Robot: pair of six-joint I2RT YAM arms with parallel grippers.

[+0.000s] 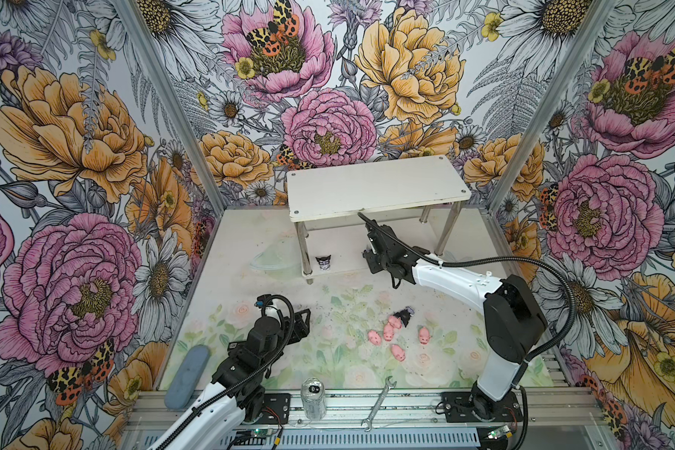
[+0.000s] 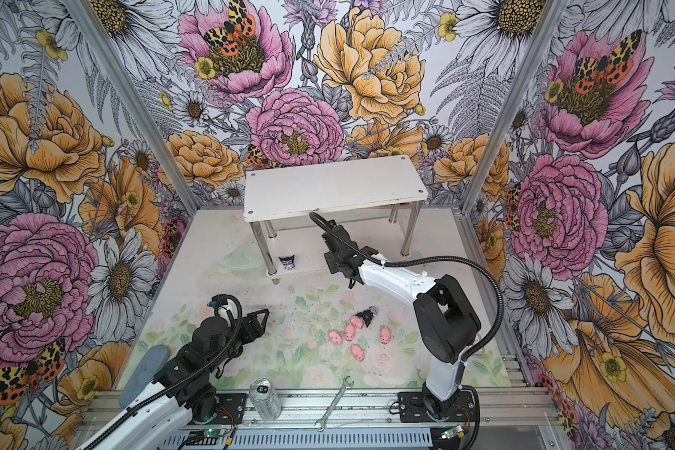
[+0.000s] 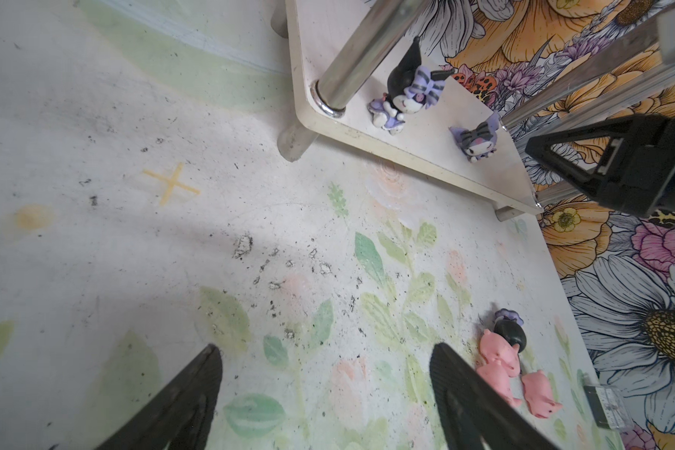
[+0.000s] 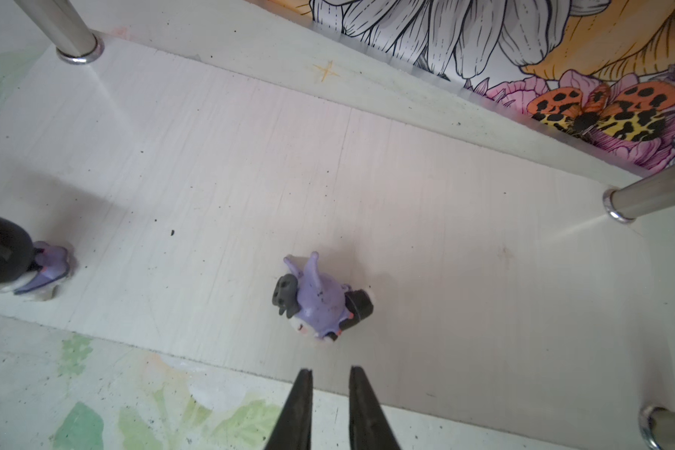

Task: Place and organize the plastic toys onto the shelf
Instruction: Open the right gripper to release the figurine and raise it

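My right gripper point(image 4: 331, 374), nearly closed and empty, hangs near the figurine point(image 4: 320, 302) on the shelf's point(image 4: 445, 195) lower tier, so I risk knocking it off, while my left gripper point(image 3: 324, 370) gapes empty and the pigs point(image 1: 388, 331) wait on the mat point(image 1: 328, 311).

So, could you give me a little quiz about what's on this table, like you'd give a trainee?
1. How many pink pigs lie on the table?
2. True or false: the top of the shelf holds a toy.
3. Two purple-and-black figures are off the table. Where are they? A) on the shelf's top B) on its lower board C) behind it

Key: 1. five; 2. false; 3. B
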